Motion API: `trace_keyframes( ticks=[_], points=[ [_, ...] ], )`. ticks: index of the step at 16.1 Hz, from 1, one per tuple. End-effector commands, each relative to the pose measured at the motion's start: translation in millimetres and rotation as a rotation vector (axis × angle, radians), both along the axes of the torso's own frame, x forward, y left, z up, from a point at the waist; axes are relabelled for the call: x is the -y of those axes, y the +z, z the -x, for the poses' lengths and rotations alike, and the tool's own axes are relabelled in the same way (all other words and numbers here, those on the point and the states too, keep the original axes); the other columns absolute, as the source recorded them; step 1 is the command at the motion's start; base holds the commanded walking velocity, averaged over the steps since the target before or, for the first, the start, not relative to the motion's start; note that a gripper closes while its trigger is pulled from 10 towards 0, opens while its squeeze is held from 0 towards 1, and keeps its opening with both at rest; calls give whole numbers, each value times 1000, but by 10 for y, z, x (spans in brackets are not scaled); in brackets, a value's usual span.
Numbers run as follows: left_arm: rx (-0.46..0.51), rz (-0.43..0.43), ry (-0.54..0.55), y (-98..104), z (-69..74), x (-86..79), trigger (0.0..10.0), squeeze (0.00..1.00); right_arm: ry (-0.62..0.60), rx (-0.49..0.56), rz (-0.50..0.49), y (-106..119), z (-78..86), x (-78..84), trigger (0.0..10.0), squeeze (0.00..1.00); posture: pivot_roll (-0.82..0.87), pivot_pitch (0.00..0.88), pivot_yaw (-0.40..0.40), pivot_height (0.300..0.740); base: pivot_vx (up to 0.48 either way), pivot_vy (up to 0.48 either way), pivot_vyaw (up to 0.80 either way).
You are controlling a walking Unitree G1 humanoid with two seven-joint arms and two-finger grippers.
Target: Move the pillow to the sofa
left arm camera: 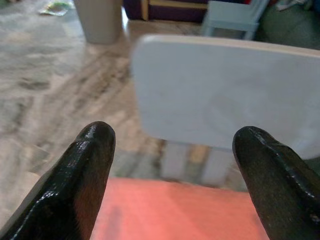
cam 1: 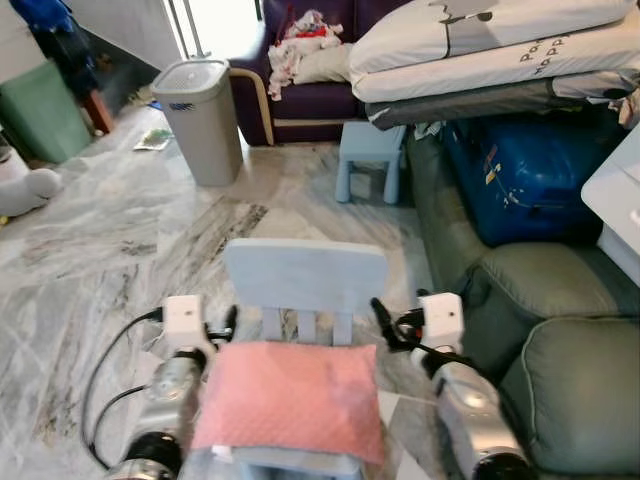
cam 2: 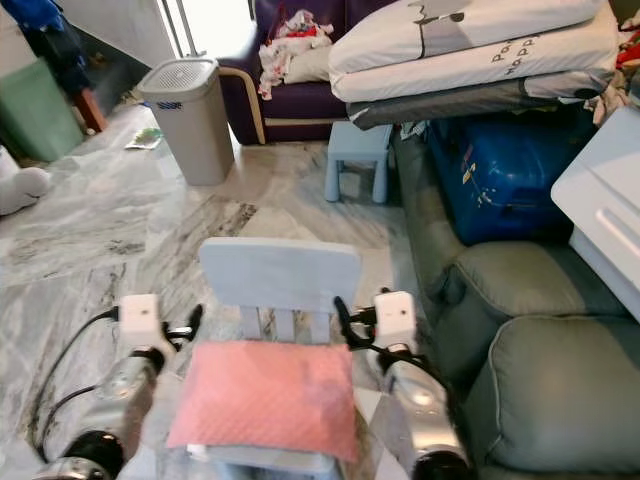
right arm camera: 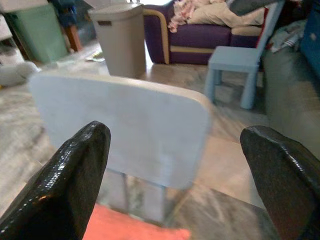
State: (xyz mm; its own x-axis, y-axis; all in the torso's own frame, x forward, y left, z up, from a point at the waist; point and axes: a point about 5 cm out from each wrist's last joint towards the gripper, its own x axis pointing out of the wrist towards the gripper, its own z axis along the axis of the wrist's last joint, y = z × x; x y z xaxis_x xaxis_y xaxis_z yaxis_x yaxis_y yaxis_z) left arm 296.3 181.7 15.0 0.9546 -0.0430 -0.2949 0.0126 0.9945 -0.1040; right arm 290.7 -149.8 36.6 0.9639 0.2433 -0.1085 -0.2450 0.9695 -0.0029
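A pink pillow (cam 1: 292, 399) lies flat on the seat of a small pale-blue chair (cam 1: 305, 277) directly in front of me. My left gripper (cam 1: 228, 325) sits at the pillow's far left corner, open, its fingers (left arm camera: 75, 180) spread wide above the pink edge. My right gripper (cam 1: 385, 325) is at the far right corner, also open, fingers (right arm camera: 70, 180) wide apart facing the chair back (right arm camera: 125, 127). Neither holds anything. The grey-green sofa (cam 1: 560, 330) stands immediately to my right.
A grey bin (cam 1: 203, 120) stands on the marble floor ahead left. A small blue stool (cam 1: 370, 155) and a purple sofa (cam 1: 300, 95) lie beyond. Stacked mattresses (cam 1: 490, 55) and a blue suitcase (cam 1: 525, 170) sit at the back right.
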Motion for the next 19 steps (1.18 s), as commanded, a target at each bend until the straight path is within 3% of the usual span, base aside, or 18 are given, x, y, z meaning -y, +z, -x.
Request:
trace_keyframes(
  ticks=[1, 7, 16, 19],
  points=[
    [-29, -6, 15, -42, 39, -63, 10000, 0, -3, -12, -6, -22, 19, 5, 10000, 0, -108, 11, 55, 740, 0, 0, 0],
    [-54, 14, 11, -79, 70, -63, 10000, 0, -3, -21, -6, -36, 22, 13, 10000, 0, -106, 20, 55, 740, 0, 0, 0],
    [-74, -33, -10, -76, 57, -92, 10000, 0, -16, -22, -9, -42, 32, 6, 10000, 0, -109, 27, 62, 740, 0, 475, 0],
    [-68, -31, -7, -69, 51, -92, 10000, 0, -20, -22, -10, -43, 32, 11, 10000, 0, -107, 27, 64, 740, 0, 84, 0]
  ],
)
